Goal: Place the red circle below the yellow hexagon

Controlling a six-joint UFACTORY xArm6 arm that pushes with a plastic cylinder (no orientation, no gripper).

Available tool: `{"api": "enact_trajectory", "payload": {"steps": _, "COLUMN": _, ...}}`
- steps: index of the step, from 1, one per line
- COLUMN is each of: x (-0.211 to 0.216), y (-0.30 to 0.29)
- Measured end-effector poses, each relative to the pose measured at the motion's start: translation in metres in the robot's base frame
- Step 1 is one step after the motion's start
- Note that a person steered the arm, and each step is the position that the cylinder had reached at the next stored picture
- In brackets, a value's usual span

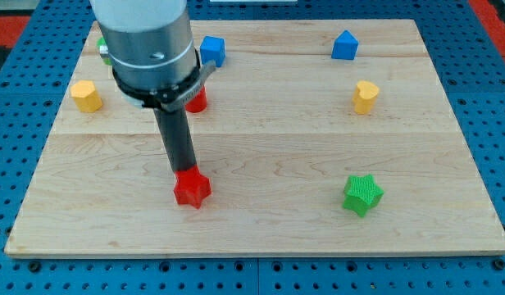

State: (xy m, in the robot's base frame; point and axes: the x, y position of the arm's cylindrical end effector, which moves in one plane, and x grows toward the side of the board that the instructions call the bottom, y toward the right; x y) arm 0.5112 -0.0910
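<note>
The red circle (pixel 197 102) lies near the view's top left, mostly hidden behind my arm's body. The yellow hexagon (pixel 86 96) sits at the board's left side, to the left of the red circle and about level with it. My tip (pixel 184 171) is well below the red circle, touching the upper edge of a red star (pixel 192 189).
A blue block (pixel 212 51) lies just above the red circle. Another blue block (pixel 344 45) and a second yellow block (pixel 366 96) are at the right. A green star (pixel 362 194) is at lower right. A green block (pixel 102 51) peeks out behind the arm.
</note>
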Motion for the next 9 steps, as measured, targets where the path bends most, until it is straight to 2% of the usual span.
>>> {"api": "enact_trajectory", "payload": {"steps": 1, "x": -0.031, "y": 0.004}}
{"api": "enact_trajectory", "payload": {"steps": 3, "x": -0.157, "y": 0.029}}
{"api": "enact_trajectory", "payload": {"steps": 4, "x": -0.178, "y": 0.031}}
{"api": "enact_trajectory", "payload": {"steps": 5, "x": -0.174, "y": 0.021}}
{"api": "enact_trajectory", "payload": {"steps": 7, "x": -0.137, "y": -0.032}}
{"api": "enact_trajectory", "payload": {"steps": 9, "x": -0.156, "y": -0.104}}
